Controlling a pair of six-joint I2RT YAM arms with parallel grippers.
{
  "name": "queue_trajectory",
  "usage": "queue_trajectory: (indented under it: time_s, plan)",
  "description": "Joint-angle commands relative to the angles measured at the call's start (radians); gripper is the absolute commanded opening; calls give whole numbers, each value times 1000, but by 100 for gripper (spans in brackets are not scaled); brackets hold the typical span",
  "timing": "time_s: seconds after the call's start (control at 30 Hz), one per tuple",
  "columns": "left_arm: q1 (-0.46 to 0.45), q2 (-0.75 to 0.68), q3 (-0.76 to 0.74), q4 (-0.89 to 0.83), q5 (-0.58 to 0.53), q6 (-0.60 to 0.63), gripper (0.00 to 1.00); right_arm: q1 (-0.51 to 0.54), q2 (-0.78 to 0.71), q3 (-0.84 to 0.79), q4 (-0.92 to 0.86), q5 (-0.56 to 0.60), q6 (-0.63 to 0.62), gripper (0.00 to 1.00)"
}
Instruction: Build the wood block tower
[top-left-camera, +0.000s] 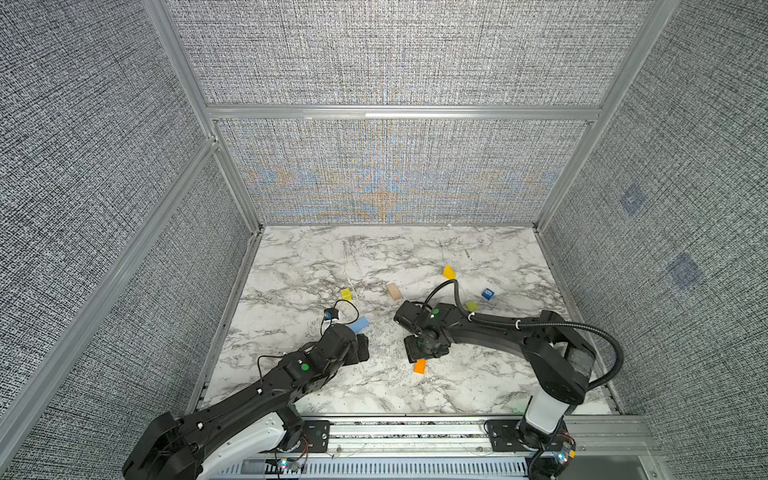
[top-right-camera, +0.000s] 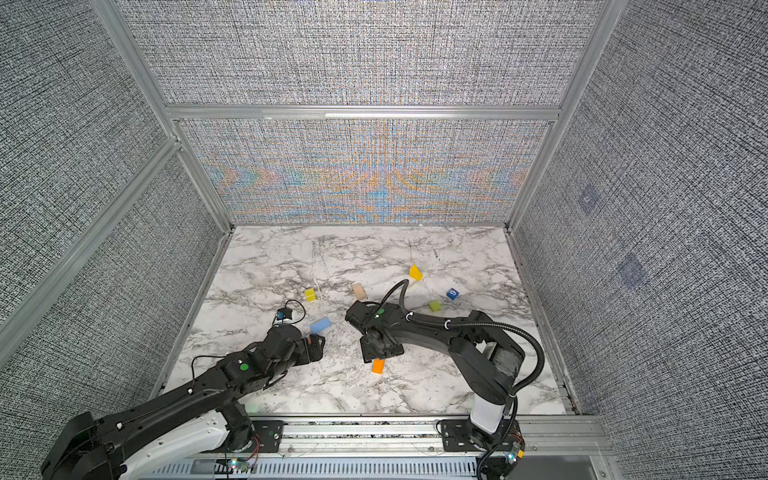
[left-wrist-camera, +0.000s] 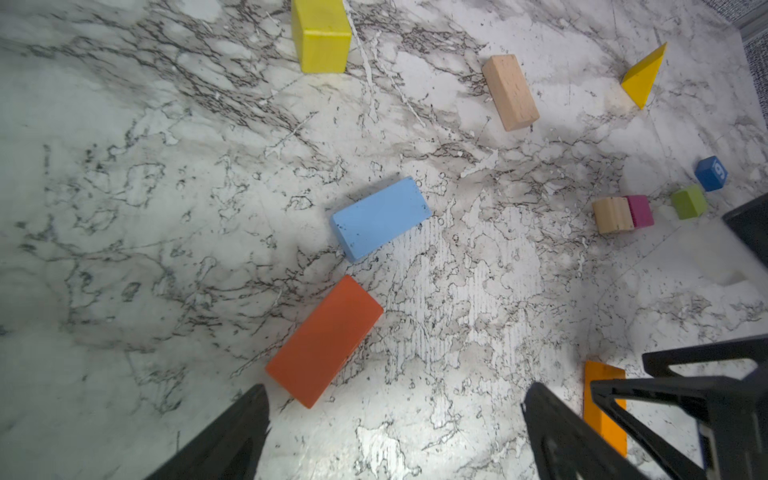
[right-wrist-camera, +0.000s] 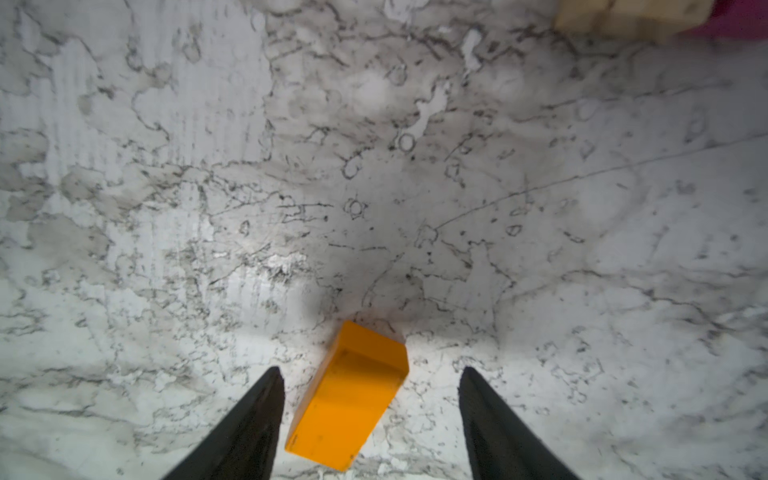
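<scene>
The orange block (right-wrist-camera: 347, 395), judged light and rigid, is best taken across its long sides. The right gripper (right-wrist-camera: 370, 370) is spread astride it, apparently clear; the left gripper (left-wrist-camera: 397, 387) is held wide, empty.

**A:** What encloses the space?

**B:** Three grey woven-fabric wall panels (top-left-camera: 395, 54), at the back and on both sides. They are held in a silver aluminium frame (top-left-camera: 403, 112), with a horizontal bar across the back.

**A:** And the base?

**B:** A white marble-patterned tabletop (top-left-camera: 316, 257), veined in grey and black, reaching from wall to wall. In the wrist views its surface looks scuffed and speckled.

**A:** Anything on the walls?

**B:** Two faint bluish square patches (top-left-camera: 632, 199) on the right-hand panel. The lower back panel shimmers orange and blue.

**A:** The near edge?

**B:** A ribbed aluminium rail (top-left-camera: 415, 432) runs along it. The light is even and the shadows are soft.
</scene>
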Motion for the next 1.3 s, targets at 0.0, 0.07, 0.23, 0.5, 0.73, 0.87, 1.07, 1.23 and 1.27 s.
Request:
queue_trajectory:
  time_s: [0.0, 0.07, 0.23, 0.5, 0.73, 0.87, 1.07, 1.23, 1.27]
  plan:
    - [2, -38, -29, 61, 0, 35, 96, 5, 15, 4, 7, 10, 40, 66]
    - [2, -58, -32, 54, 2, 41, 97, 5, 16, -7, 23, -1, 47, 64]
    - [2, -84, -33, 51, 8, 62, 97, 6, 30, -15, 48, -35, 55, 56]
    - [2, -74, -39, 62, 22, 66, 97, 5, 58, -5, 53, -54, 49, 38]
    - [2, -76, -31, 100, 74, 111, 97, 3, 77, 47, 16, -42, 26, 21]
    - [2, -108, -33, 110, 68, 130, 97, -4, 78, 78, -3, -38, 9, 21]
    - [2, -156, -33, 137, 54, 179, 98, -52, 52, 116, -19, -53, -25, 21]
    - [2, -164, -24, 188, 30, 209, 98, -130, 23, 163, -27, -83, -66, 21]
    - [2, -158, -19, 208, 34, 219, 98, -150, 19, 176, -25, -95, -76, 21]
